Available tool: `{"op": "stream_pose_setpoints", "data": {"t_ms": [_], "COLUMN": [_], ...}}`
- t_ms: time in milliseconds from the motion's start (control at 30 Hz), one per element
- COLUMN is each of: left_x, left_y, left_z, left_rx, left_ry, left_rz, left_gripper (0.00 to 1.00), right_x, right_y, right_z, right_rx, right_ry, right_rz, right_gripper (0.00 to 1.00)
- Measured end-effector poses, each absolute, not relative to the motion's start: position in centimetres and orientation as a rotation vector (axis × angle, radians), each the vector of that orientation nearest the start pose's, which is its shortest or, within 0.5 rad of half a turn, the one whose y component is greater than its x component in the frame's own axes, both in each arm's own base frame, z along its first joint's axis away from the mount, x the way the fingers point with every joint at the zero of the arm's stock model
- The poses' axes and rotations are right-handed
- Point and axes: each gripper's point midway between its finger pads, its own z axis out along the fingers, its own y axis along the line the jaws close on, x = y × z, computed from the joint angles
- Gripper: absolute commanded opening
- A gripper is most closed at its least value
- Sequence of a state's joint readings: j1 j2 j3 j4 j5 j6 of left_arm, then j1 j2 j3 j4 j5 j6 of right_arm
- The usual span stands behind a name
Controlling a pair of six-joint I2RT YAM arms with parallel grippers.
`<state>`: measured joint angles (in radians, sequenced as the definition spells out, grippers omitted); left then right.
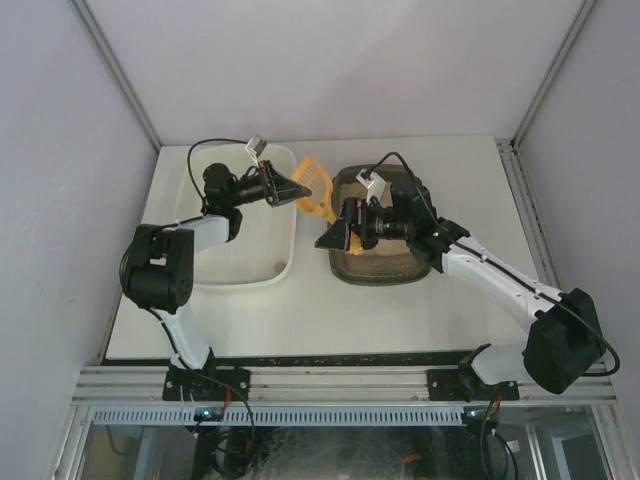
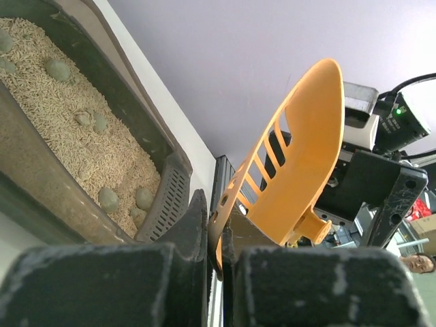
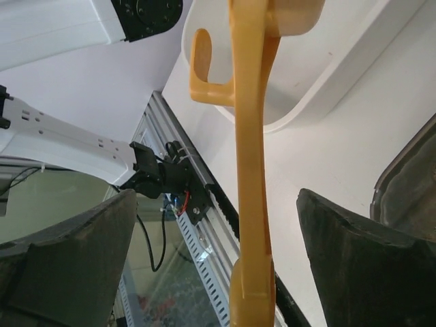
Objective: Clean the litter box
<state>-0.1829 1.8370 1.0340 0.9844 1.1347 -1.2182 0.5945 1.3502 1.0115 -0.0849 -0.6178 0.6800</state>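
The litter box (image 1: 380, 277) is a dark tray of beige litter at centre right; in the left wrist view (image 2: 146, 122) several grey-green clumps (image 2: 107, 199) lie in it. My left gripper (image 1: 293, 190) is shut on the slotted rim of an orange scoop (image 1: 314, 183), held in the air between the white tub and the litter box; the left wrist view shows the jaws (image 2: 216, 225) pinching the scoop (image 2: 300, 157). My right gripper (image 1: 328, 236) is open, and the scoop's handle (image 3: 251, 170) runs between its fingers (image 3: 216, 197) with gaps on both sides.
A large white tub (image 1: 285, 260) stands left of the litter box, under my left arm; it also shows in the right wrist view (image 3: 327, 75). The litter box rim (image 3: 409, 184) is close on the right. The aluminium rail (image 1: 340, 378) marks the table's near edge.
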Motion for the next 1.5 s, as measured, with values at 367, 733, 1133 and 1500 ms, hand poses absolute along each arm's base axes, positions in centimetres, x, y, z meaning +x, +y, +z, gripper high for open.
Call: {"op": "stream_pose_setpoints", "data": {"t_ms": [367,733,1133,1500], "left_x": [33.8,33.5,32.6,33.2], "left_y": [-27.3,-27.1,-27.0,-27.0], "left_z": [23.5,23.4,23.3,23.4], "left_rx": [0.399,0.422,0.483,0.449], "left_ry": [1.877,1.884,1.895,1.886], "left_rz": [-1.952,-1.961,-1.984,-1.969], "left_gripper": [0.00,0.00,0.00,0.00], "right_x": [30.2,29.0,27.2,25.3], "right_y": [29.2,30.7,30.8,30.6], "right_z": [26.6,24.1,24.8,30.9], "right_rx": [-0.393,-0.451,-0.434,-0.401], "right_ry": [2.082,2.188,2.207,2.038], "right_rz": [1.237,1.285,1.244,1.333], "right_gripper": [1.00,1.00,1.00,1.00]}}
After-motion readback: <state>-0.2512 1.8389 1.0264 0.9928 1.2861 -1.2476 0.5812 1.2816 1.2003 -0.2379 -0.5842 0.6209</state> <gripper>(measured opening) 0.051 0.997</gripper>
